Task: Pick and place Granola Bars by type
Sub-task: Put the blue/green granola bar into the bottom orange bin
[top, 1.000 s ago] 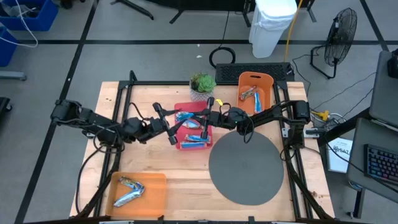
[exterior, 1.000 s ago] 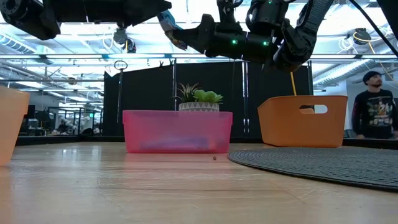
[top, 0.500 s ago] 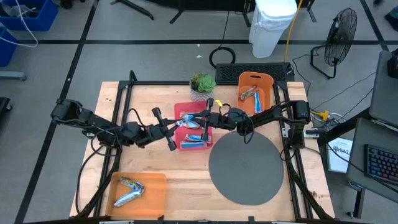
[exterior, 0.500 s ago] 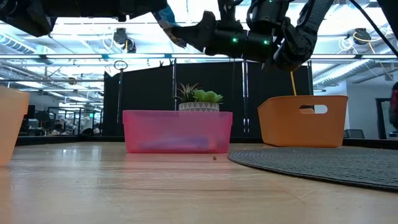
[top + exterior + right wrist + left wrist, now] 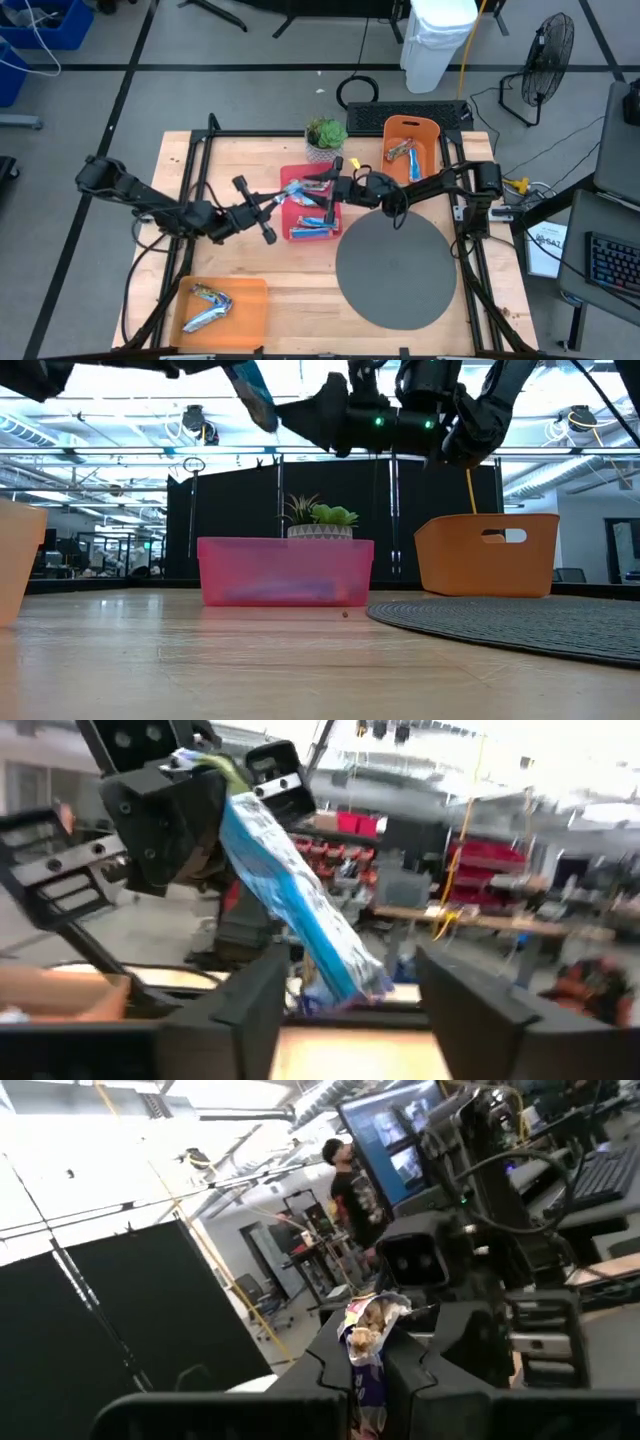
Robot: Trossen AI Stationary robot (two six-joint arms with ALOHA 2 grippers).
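A blue-and-white granola bar hangs in the air above the pink tray, with my left gripper shut on it. In the right wrist view the bar slants from the left gripper's fingers toward me. My right gripper stands open just right of it, with a finger on either side of the bar's free end, apart from it. More blue bars lie in the pink tray. My left gripper pinches one end of the bar between its two fingers. They come about level from the table's left side. The rest of the bar sticks out past the fingertips toward the right gripper, tilted and lifted clear above the pink tray.
An orange tray with a brown and silver bar and a blue bar stands at the far right, and another orange tray with bars at the near left. A potted plant stands behind the pink tray. A round grey mat covers the right half.
My left gripper has shut on the blue bar's end, and my right gripper, which held it, has opened. The left gripper has then drawn back toward the table's left edge and rolled, carrying the bar away from the right fingers and tilting it.
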